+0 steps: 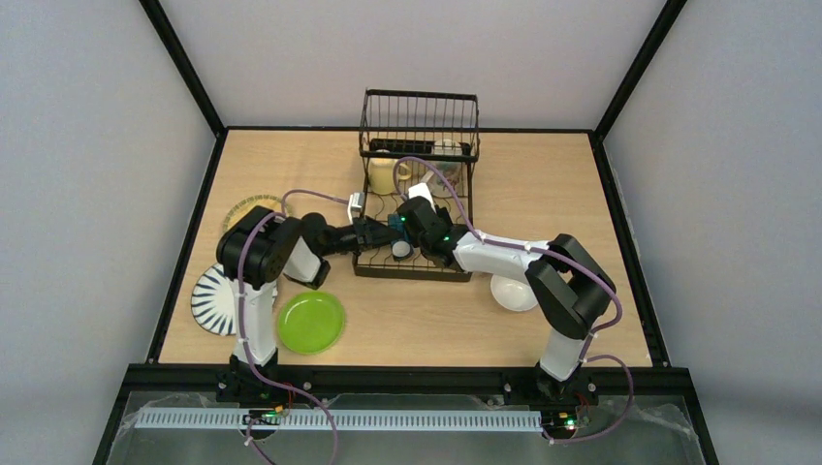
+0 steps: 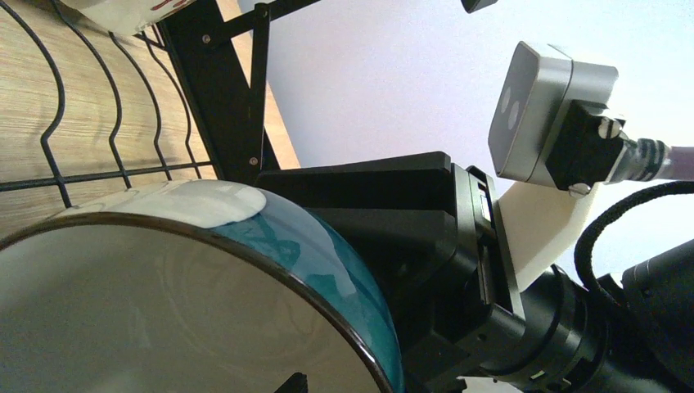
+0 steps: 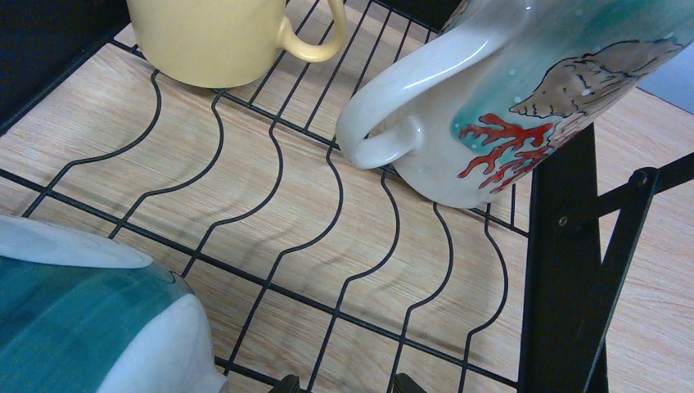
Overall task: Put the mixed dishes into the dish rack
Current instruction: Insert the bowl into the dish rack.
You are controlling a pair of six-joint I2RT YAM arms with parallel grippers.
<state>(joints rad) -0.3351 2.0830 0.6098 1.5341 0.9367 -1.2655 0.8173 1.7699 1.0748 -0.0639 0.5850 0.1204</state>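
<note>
The black wire dish rack (image 1: 417,257) stands mid-table, with a pale yellow mug (image 1: 385,174) and a shell-printed mug (image 3: 524,98) in it. A bowl, blue outside and white inside (image 2: 164,311), stands on edge in the rack's slots (image 3: 82,327). My left gripper (image 2: 348,385) straddles its rim. One fingertip (image 2: 293,383) shows inside the bowl, well off the rim, and the other is hidden. My right gripper (image 3: 345,385) hovers open over the rack wires (image 3: 327,246), holding nothing. On the table lie a white bowl (image 1: 512,291), a lime green plate (image 1: 310,322), a black-striped plate (image 1: 211,300) and a tan plate (image 1: 242,208).
The rack's tall basket section (image 1: 420,121) rises at the far end. Both arms meet over the rack's near half, the right wrist camera (image 2: 548,115) close to my left gripper. A black frame (image 1: 184,58) borders the table.
</note>
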